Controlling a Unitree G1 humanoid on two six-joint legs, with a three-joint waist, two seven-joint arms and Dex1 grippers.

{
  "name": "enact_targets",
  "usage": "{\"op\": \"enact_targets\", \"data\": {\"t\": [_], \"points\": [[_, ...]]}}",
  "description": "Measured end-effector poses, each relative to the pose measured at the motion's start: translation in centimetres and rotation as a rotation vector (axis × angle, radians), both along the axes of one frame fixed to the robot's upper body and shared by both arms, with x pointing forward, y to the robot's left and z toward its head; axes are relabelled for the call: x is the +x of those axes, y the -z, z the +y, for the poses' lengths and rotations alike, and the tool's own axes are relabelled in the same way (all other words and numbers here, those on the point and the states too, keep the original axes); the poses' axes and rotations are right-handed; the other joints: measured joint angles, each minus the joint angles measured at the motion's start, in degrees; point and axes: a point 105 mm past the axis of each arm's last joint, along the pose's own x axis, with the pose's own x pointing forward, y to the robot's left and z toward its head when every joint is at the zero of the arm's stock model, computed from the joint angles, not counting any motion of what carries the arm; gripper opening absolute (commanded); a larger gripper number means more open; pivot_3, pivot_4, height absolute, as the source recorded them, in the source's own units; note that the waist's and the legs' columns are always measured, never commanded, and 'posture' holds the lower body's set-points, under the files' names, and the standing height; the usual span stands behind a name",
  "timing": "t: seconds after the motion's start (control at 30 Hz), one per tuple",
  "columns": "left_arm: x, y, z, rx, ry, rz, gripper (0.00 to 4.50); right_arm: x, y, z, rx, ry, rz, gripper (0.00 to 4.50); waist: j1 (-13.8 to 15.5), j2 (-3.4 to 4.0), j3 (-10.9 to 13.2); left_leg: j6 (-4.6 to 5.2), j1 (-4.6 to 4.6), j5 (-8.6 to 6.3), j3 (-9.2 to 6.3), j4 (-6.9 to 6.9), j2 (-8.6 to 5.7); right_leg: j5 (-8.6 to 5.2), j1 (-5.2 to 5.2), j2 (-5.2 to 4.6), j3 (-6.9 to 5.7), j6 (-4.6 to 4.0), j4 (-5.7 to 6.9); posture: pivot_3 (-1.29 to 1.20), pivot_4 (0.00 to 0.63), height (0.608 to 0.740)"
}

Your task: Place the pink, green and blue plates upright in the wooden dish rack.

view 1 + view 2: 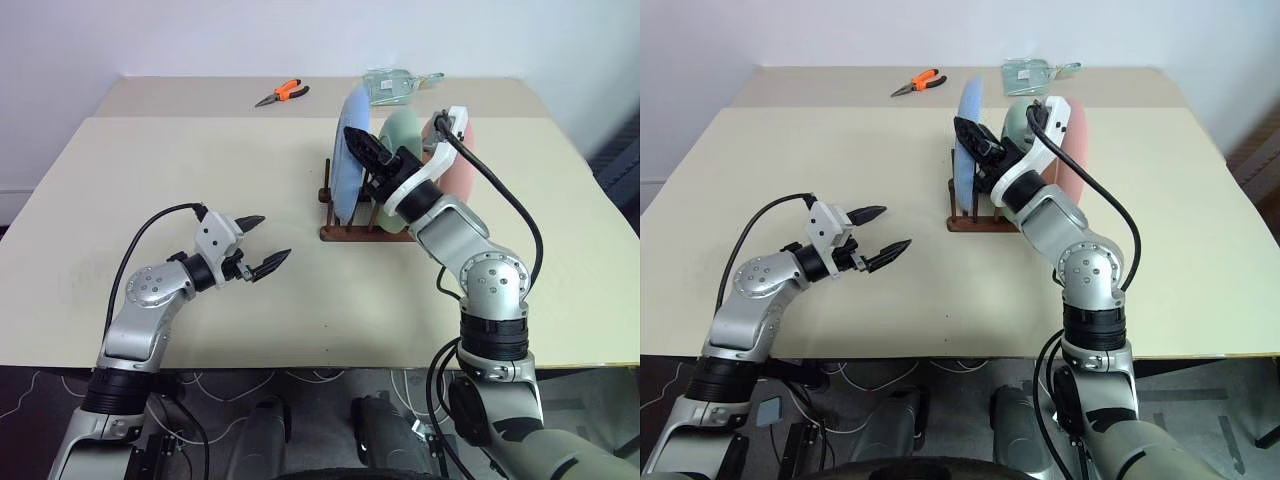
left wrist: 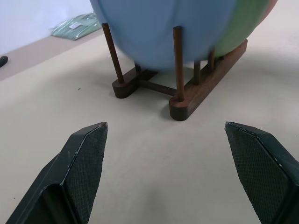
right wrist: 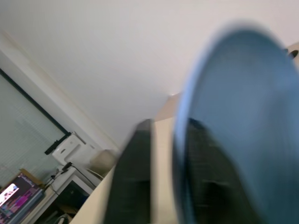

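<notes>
Plates of all three colours stood upright in the wooden dish rack, a little past the middle of the tabletop toward one o'clock. The blue plate took the slot nearest nine o'clock, the green plate the middle, and the pink plate the three o'clock end. Each leaned lightly between thin pegs, which is why they stayed on edge rather than rolling.

The right tool reached in from five o'clock, its black fingers straddling the rim of the blue plate. In the right wrist view one dark finger showed on each side of that rim with a little gap visible, so the tool looked partly spread and loose about the plate rather than clamped; I judged this a release, though whether the pads touched could not be told.

The left tool hung wide, holding nothing, at eight o'clock of the rack and well apart from it. Its wrist view looked straight at the rack's nine o'clock end, where the blue plate bulged over the pegs.

Room for moving was good: bare tabletop lay all round the rack toward six and nine o'clock. The orange pliers and a clear packet sat at the far edge, at eleven and twelve o'clock, out of the way. The tight spot was between blue and green plates, where the right arm's wrist sat close.
</notes>
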Motion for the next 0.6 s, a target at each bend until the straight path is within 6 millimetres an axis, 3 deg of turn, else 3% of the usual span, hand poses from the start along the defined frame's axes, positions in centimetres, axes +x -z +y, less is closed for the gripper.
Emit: {"op": "enact_targets", "data": {"t": [0.03,0.3,0.37,0.5,0.6], "points": [[0.0,0.0,0.0,0.001,0.001,0.001,4.14,0.1,-0.2,-0.2,-0.048,0.019,-0.031,2.96,0.0,0.01,0.0,0.0,0.0,0.0,0.01,0.0,0.0,0.0,-0.01,-0.01,0.0,0.0,0.0,0.0,0.15,0.74],[0.0,0.3,-0.2,0.003,0.003,0.014,4.14,-0.8,-3.5,-0.5,-0.313,0.067,-0.346,2.96,0.0,0.0,0.0,0.0,0.0,0.0,0.01,-0.02,0.0,0.0,-0.01,0.0,0.0,0.0,-0.02,0.0,0.15,0.74],[0.1,0.3,-0.2,0.006,-0.008,0.009,4.14,-1.3,-4.4,-1.7,-0.382,0.09,-0.424,2.96,0.3,0.01,0.0,0.0,-0.04,0.0,0.01,-0.01,-0.01,0.0,-0.01,-0.02,-0.01,0.0,-0.06,0.0,0.15,0.74],[0.5,0.8,0.8,0.03,-0.072,-0.001,4.14,-2.5,-7.2,-9.2,-0.442,0.29,-0.516,2.96,0.8,-0.08,0.0,0.0,-0.06,0.0,0.0,-0.01,-0.07,-0.01,0.12,-0.09,-0.02,0.01,-0.25,0.0,0.15,0.74],[1.2,1.4,2.0,0.036,-0.14,-0.005,4.14,-2.5,-5.4,-15.6,-0.521,0.495,-0.417,2.96,0.6,-0.1,0.0,0.0,-0.01,-0.01,0.02,-0.02,-0.06,-0.02,0.13,-0.07,-0.01,-0.02,-0.22,0.0,0.15,0.74]]}}
